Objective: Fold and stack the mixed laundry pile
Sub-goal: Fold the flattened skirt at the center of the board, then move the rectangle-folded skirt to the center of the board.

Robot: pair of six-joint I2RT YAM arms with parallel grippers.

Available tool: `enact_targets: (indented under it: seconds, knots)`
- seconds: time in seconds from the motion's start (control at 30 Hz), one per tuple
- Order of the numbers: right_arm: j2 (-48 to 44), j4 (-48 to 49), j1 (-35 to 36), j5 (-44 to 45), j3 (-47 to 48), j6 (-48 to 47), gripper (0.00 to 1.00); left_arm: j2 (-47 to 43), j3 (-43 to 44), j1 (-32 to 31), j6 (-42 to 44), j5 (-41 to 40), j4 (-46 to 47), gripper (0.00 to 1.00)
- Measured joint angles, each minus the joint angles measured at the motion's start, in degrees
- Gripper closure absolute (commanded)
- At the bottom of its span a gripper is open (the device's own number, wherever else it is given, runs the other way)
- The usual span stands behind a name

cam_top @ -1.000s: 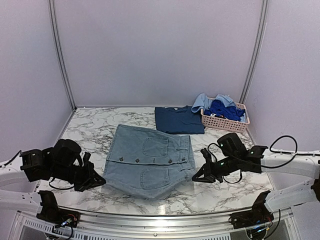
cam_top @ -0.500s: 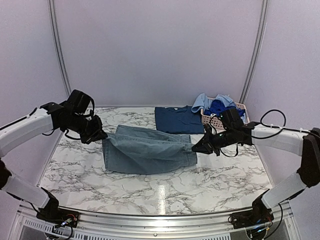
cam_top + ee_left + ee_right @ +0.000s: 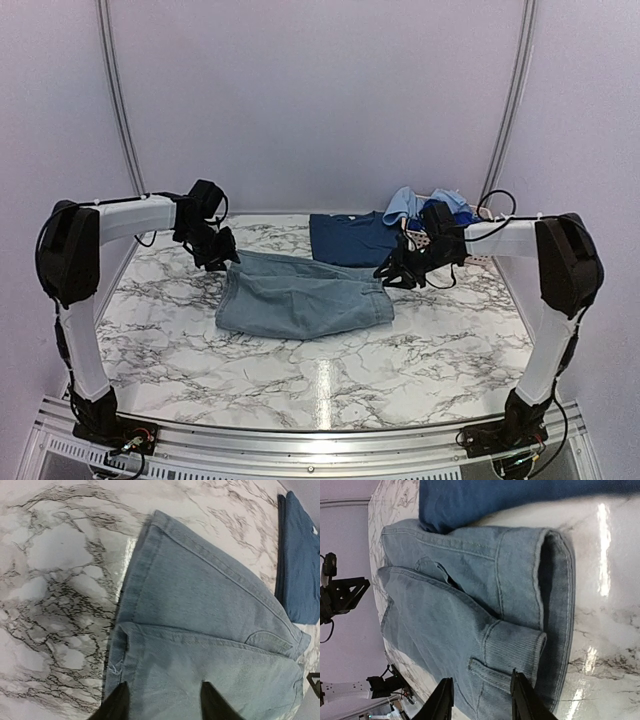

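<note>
A light-blue denim piece (image 3: 300, 297) lies folded in half on the marble table, also seen in the left wrist view (image 3: 210, 630) and the right wrist view (image 3: 470, 610). My left gripper (image 3: 222, 255) hovers at its far left corner, open, with nothing between its fingers (image 3: 162, 702). My right gripper (image 3: 393, 275) sits at the fold's far right corner, open above a belt loop (image 3: 482, 700). Behind the denim lies a folded dark navy shirt (image 3: 355, 240). More blue garments (image 3: 440, 212) of the laundry pile fill the pink basket (image 3: 450, 245).
The pink perforated basket stands at the back right corner against the wall. Marble table top (image 3: 330, 370) stretches toward the near edge. Grey walls with metal posts (image 3: 120, 110) close in the back and sides.
Both grippers carried the denim's near edge back over its far half, folding it. They then opened and let go of the cloth at the far corners.
</note>
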Motion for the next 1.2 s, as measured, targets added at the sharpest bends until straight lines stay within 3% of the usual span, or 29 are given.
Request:
enact_targets:
  seconds: [0.03, 0.07, 0.23, 0.37, 0.57, 0.8, 0.97, 1.07, 1.2]
  knots:
    - [-0.2, -1.2, 0.0, 0.7, 0.7, -1.3, 0.52, 0.3, 0.0, 0.1, 0.8, -0.4, -0.1, 0.21]
    - [-0.6, -2.1, 0.0, 1.7, 1.2, -2.4, 0.52, 0.3, -0.1, 0.2, 1.8, -0.8, -0.2, 0.17]
    - [-6.5, -5.5, 0.6, 6.0, 2.6, -10.0, 0.60, -6.7, -3.8, -0.2, 5.2, -1.9, 0.5, 0.17]
    - [-5.2, -6.1, 3.4, 6.0, 7.7, -14.8, 0.67, -13.4, -8.0, -4.3, 7.8, -1.2, 1.0, 0.29]
    - [3.8, -5.2, 9.0, 4.4, 8.9, -18.7, 0.72, -14.0, -17.8, -9.1, 7.5, 3.0, 6.3, 0.42]
    - [5.9, -2.7, 10.7, 3.6, -0.2, -19.4, 0.73, -13.4, -29.5, -8.3, 4.3, 3.7, 10.3, 0.56]
    - [0.3, 2.1, 14.4, 3.6, -8.8, -18.5, 0.73, -21.6, -39.1, -9.7, 1.6, 4.0, 13.1, 0.63]
    - [-4.4, 2.8, 18.2, 2.9, -14.8, -16.4, 0.71, -28.6, -45.5, -11.4, -0.3, 4.5, 13.0, 0.60]
    - [-13.8, 0.5, 23.0, 1.6, -21.5, -13.2, 0.58, -39.6, -50.9, -12.5, -1.7, 5.5, 9.3, 0.36]
